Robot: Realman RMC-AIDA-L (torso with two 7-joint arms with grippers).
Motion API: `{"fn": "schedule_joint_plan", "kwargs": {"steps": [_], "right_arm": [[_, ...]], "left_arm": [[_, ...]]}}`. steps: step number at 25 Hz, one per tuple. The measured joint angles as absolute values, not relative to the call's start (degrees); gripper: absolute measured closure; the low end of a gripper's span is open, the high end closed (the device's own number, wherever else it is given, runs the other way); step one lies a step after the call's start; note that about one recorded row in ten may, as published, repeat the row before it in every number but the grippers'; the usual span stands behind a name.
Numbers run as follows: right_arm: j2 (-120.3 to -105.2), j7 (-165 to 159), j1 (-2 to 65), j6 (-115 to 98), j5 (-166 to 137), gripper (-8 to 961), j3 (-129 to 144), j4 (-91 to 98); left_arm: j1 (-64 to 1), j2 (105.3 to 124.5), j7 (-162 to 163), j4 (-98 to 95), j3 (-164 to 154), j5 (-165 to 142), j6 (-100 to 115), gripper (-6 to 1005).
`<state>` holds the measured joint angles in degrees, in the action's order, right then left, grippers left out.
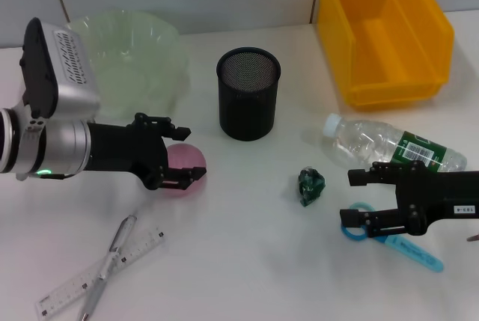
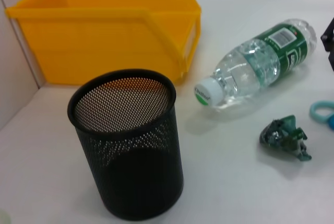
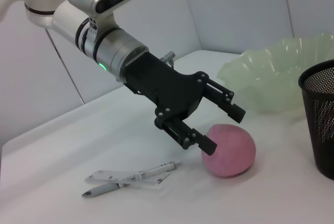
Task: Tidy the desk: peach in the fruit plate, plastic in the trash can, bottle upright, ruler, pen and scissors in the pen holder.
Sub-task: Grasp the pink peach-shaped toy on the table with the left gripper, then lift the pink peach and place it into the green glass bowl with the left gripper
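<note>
Left gripper (image 1: 182, 153) low over the table, fingers spread wide, right gripper (image 1: 350, 196) low, jaws parted, arms reaching inward

Bottle label: a green wrap on the water bottle (image 2: 263, 62) lying on its side carries a white barcode panel; its digits and the brand lettering cannot be read.
Bottle cap: small print rings the white cap (image 2: 207, 92), too fine to make out.
Right gripper tag: a small white sticker on the right arm near the right gripper (image 1: 358, 200) shows dark characters, illegible.
Ruler: the clear ruler (image 1: 97, 272) shows graduation marks along its edge; no numbers can be read.
Pen: no marking can be read on the silver pen (image 1: 108, 261).
</note>
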<state>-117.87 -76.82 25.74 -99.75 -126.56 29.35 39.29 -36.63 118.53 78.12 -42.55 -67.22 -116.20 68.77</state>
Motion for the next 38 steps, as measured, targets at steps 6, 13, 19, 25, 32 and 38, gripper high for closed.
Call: {"fn": "schedule_joint_plan", "kwargs": {"steps": [6, 13, 19, 25, 32, 38], "right_arm": [[-117.76, -76.9, 25.8, -99.7, -126.6, 115, 29.4, 39.3], [-117.68, -77.0, 25.8, -99.8, -126.6, 115, 29.4, 39.3], [-117.68, -77.0, 25.8, -99.7, -126.6, 115, 29.4, 39.3], [-117.68, -77.0, 25.8, -99.7, -126.6, 115, 29.4, 39.3], [-117.68, -77.0, 25.7, -99.7, -126.6, 115, 29.4, 39.3], [-117.68, -77.0, 25.8, -99.7, -126.6, 115, 29.4, 39.3]], "left_arm": [[-36.4, 118.31, 80.4, -43.7, -68.1, -118.6, 68.7, 323], [-36.7, 118.53, 81.4, -44.1, -68.5, -123.0, 67.6, 328], [-36.7, 118.61, 81.4, -44.1, -70.5, -123.1, 65.5, 332], [-36.6, 118.71, 81.5, -44.9, -73.3, -123.0, 63.9, 336], [-36.3, 118.74, 81.6, -45.5, -73.1, -122.3, 63.5, 457], [-34.3, 118.44, 81.3, -48.8, -70.4, -114.6, 65.1, 569]]}}
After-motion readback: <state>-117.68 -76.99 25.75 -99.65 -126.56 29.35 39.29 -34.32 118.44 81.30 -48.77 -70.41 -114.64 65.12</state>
